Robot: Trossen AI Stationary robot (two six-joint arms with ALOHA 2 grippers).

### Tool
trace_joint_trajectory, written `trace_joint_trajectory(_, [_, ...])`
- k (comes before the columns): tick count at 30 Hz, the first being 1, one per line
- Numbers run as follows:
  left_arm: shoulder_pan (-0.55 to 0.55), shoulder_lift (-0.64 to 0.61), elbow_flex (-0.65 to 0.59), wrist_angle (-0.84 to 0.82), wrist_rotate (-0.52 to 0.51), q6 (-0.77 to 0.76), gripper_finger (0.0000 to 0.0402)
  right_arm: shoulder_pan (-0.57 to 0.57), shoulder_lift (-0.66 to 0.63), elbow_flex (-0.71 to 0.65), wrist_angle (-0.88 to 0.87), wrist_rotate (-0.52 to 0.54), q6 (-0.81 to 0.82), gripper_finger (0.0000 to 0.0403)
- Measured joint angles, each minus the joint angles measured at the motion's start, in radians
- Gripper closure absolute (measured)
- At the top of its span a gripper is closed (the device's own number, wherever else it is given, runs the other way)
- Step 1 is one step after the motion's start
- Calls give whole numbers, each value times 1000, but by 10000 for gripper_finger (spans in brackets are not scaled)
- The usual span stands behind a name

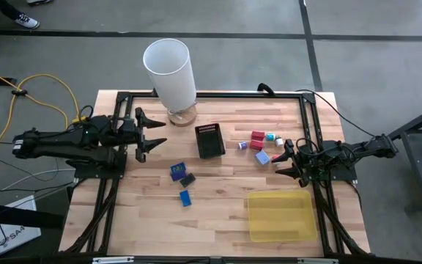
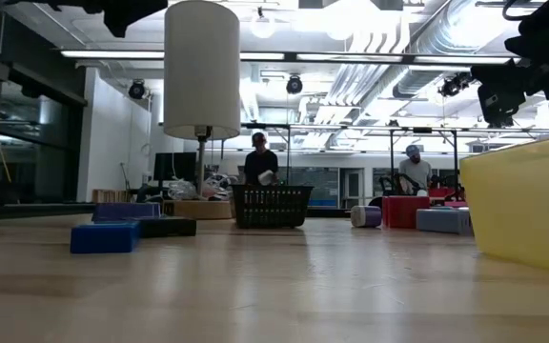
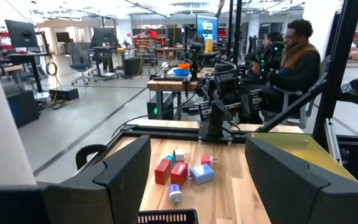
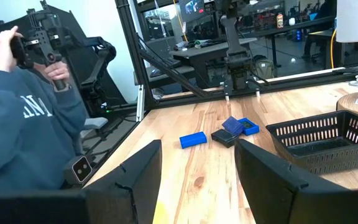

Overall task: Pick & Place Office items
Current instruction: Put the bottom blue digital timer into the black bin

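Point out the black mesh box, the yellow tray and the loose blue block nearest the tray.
black mesh box (image 1: 210, 141): high view, its inside.
yellow tray (image 1: 281, 215): high view, bare floor.
blue block (image 1: 186, 198): high view, top face.

Counting across the table now: one black mesh box in the middle, one flat yellow tray, one tall white lamp on its round wooden foot. Left cluster, three small pieces: a dark blue block, a black one touching it, and a single blue piece lying apart. Right cluster, from the left wrist view: two red blocks, one pale blue block, one purple-and-white piece, one teal piece, one white piece, and one more small red-and-white bit. That makes seven there, ten little items overall. Two arms, one hand each: left hand, right hand.
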Motion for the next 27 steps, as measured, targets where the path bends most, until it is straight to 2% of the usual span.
trace_joint_trajectory(9, [-18, 61, 0, -14, -8, -11, 146, 0, 0, 0, 0, 0, 0, 213])
trace_joint_trajectory(15, [-90, 124, 3, -40, -120, -27, 146, 0, 0, 0, 0, 0, 0, 213])
trace_joint_trajectory(22, [-165, 213, 55, -150, -225, -91, 146, 0, 0, 0, 0, 0, 0, 213])
trace_joint_trajectory(27, [-206, 282, 87, -170, -264, -116, 146, 0, 0, 0, 0, 0, 0, 213])
